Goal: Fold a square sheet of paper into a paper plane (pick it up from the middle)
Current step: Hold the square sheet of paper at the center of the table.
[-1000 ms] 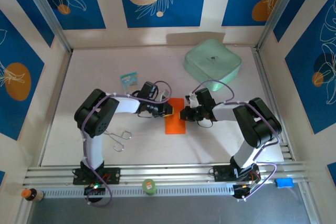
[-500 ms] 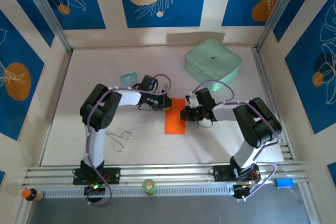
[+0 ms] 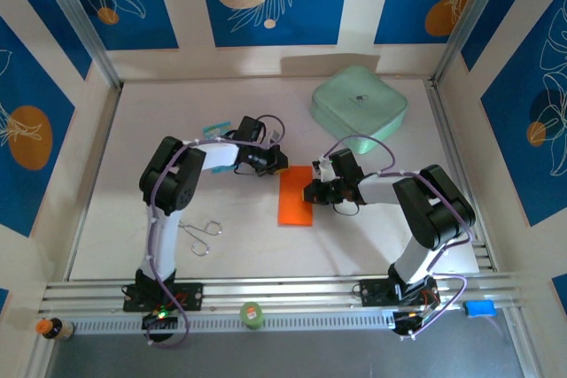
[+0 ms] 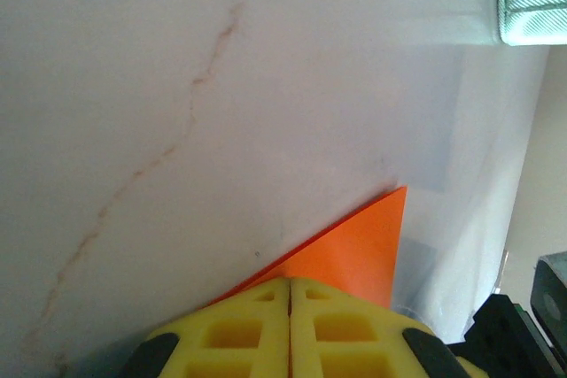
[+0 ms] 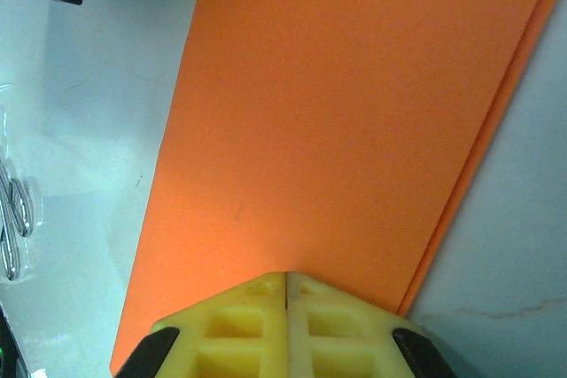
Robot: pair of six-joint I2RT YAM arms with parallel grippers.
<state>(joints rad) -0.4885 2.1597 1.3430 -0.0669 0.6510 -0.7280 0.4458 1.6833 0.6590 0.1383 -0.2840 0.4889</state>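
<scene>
Thin bright orange sheet of paper (image 3: 296, 196) lies flat mid-table on the white table (image 3: 177, 112). It's already doubled into a tall rectangle. In the right wrist view, 2 layers (image 5: 310, 130) show along one long edge, lower one peeking out a bit, so edges aren't quite flush.

Left gripper (image 3: 272, 162) sits at the sheet's far-left corner. Its yellow fingertips (image 4: 266, 316) are pressed tight together w/ nothing clamped between. The orange corner (image 4: 363, 245) pokes out just past them; can't tell if the tips press on it.

Right gripper (image 3: 312, 192) is at the sheet's right long edge, about mid-length. Jaws are likewise closed, tips (image 5: 257, 320) right over the paper, nothing pinched.

Rounded mint-green plastic box (image 3: 359, 105) is well apart, far-right.

Step in hand, prob: flattening/creasing the half-fold w/ closed tips.

- Keep one tip as an anchor while the other slides along the fold; thin paper will skate on a smooth top otherwise.
- Press down lightly and stroke from the middle outward, so no buckle gets trapped.
- Watch the offset layers. If they slip further, the next corner folds go crooked and the nose won't be symmetric.
</scene>
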